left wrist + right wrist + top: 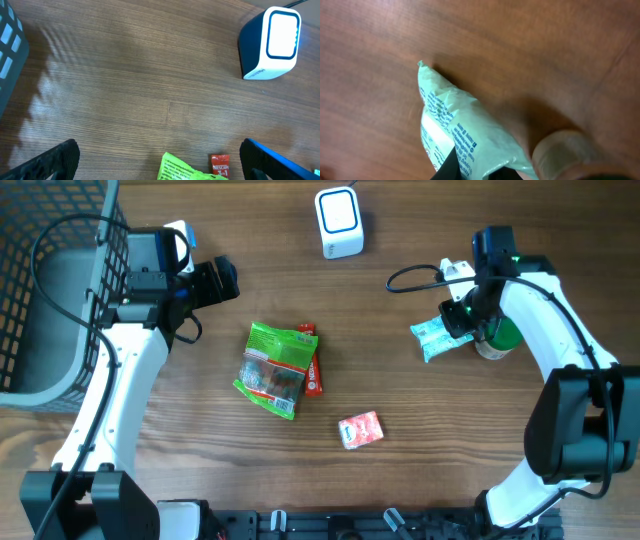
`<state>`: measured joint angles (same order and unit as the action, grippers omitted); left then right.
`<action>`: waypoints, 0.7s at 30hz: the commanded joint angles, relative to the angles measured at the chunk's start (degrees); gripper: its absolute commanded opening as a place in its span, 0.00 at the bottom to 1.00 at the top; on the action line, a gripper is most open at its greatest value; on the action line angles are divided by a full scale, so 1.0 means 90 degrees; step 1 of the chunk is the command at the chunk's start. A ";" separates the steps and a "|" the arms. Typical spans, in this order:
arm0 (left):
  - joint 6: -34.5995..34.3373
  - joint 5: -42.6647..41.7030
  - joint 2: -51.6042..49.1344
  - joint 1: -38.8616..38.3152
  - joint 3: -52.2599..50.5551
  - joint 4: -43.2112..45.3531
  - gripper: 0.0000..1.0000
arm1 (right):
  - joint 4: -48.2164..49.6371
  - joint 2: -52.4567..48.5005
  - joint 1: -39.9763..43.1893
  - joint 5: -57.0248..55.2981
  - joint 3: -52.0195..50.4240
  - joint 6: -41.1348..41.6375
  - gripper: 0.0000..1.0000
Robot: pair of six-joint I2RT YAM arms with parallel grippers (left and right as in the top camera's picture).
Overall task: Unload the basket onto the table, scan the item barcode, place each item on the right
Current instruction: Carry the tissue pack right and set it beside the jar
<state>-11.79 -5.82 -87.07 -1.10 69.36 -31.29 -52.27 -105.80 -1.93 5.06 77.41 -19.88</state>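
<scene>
As the right claw (457, 321) pinches it, the packet (432, 338) juts leftward

Wood-grain brown table (450, 460). White, blue-trimmed scanner (339, 222) at 12 o'clock. Bright green bag (275, 367) at centre, red sachet (314, 378) at its 3 o'clock. Pale mint packet (433, 338), blue print, 3 o'clock. Grey mesh basket (50, 205), 9 o'clock.

soft even light, pale glare on table (45, 90), blurry wrist close-up
</scene>
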 commanded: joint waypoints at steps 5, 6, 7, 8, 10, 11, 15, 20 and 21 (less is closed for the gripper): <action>0.0102 -0.0032 -0.0019 0.0029 -0.0007 0.0017 1.00 | 0.1003 0.0029 0.0002 -0.0114 -0.0185 -0.0114 0.54; 0.0102 -0.0032 -0.0019 0.0029 -0.0007 0.0017 1.00 | 0.1294 0.0029 0.0002 -0.0109 -0.0185 -0.0044 0.55; 0.0102 -0.0032 -0.0019 0.0029 -0.0007 0.0017 1.00 | 0.1651 0.0029 -0.0007 0.0007 -0.0180 0.0444 0.53; 0.0102 -0.0032 -0.0019 0.0029 -0.0007 0.0015 1.00 | 0.1892 0.0029 -0.0024 0.0418 -0.0180 0.1020 0.48; 0.0102 -0.0032 -0.0019 0.0029 -0.0007 0.0015 1.00 | 0.1923 0.0029 -0.0056 0.1280 -0.0182 0.2011 0.19; 0.0102 -0.0032 -0.0019 0.0029 -0.0007 0.0015 1.00 | 0.1736 0.0029 -0.0097 0.1319 -0.0194 0.2635 0.10; 0.0102 -0.0032 -0.0019 0.0029 -0.0007 0.0017 1.00 | 0.1945 0.0027 -0.0588 0.1219 -0.0631 0.4061 0.10; 0.0102 -0.0032 -0.0019 0.0029 -0.0007 0.0017 1.00 | 0.2698 0.0029 -0.1171 0.0216 -0.1472 0.4806 0.06; 0.0102 -0.0032 -0.0019 0.0029 -0.0007 0.0015 1.00 | 0.2846 0.0027 -0.1207 0.0109 -0.1656 0.4806 0.06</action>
<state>-11.79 -5.82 -87.07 -1.10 69.36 -31.31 -28.53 -105.78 -12.43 10.11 64.90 20.01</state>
